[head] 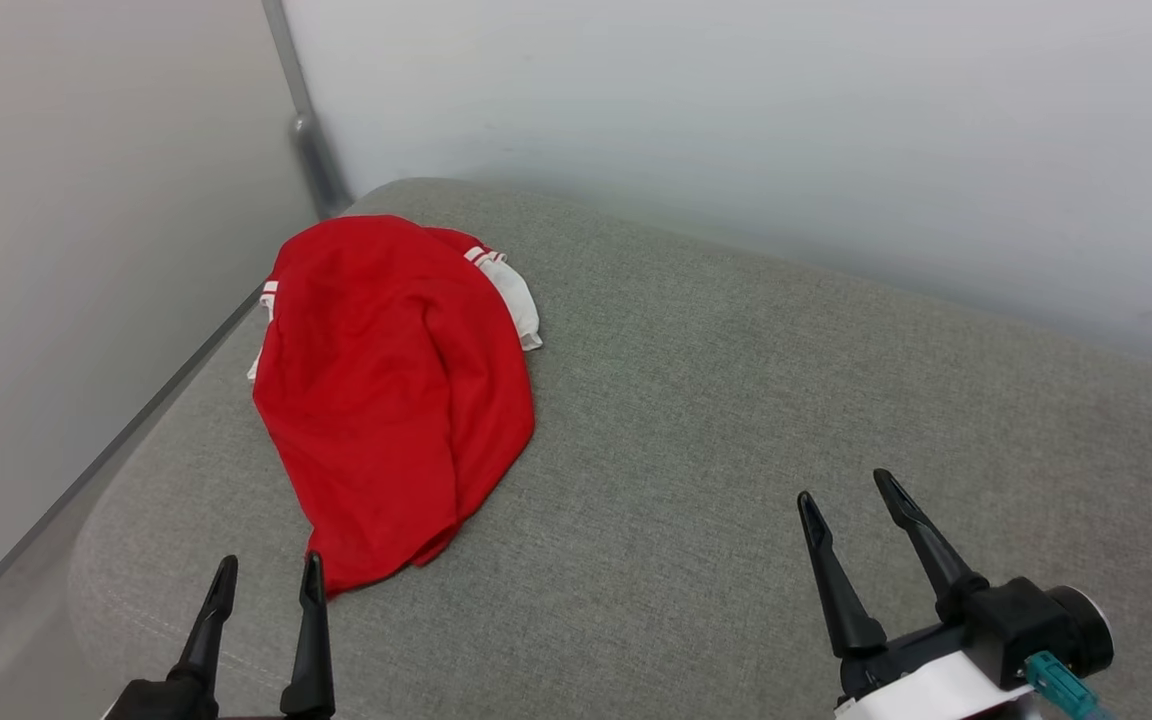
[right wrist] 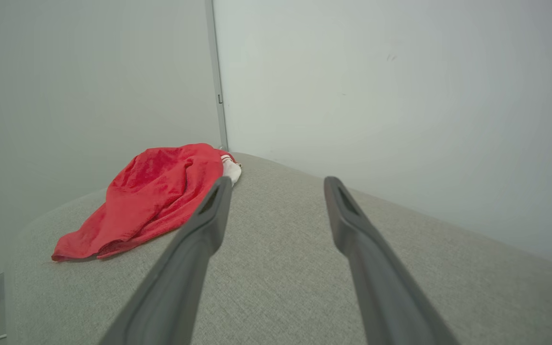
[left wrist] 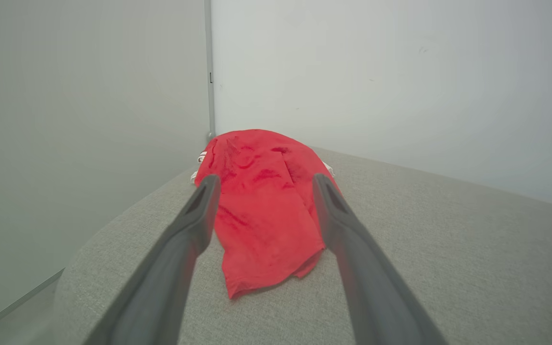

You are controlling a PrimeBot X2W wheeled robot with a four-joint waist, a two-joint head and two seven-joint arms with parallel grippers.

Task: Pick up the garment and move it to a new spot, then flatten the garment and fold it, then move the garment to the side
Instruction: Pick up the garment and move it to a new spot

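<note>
Lying crumpled on the grey cushion (head: 736, 400), the garment (head: 391, 390) has its near hem just ahead of the left gripper (head: 270, 560), jaws wide. The right gripper (head: 842, 486), also wide, is well apart. Best pinch that hem, catching cloth, not upholstery.

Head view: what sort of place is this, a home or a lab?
Probably a bare test corner rather than a home: plain pale walls meet at a metal post, and a grey upholstered surface holds a crumpled red garment.
</note>
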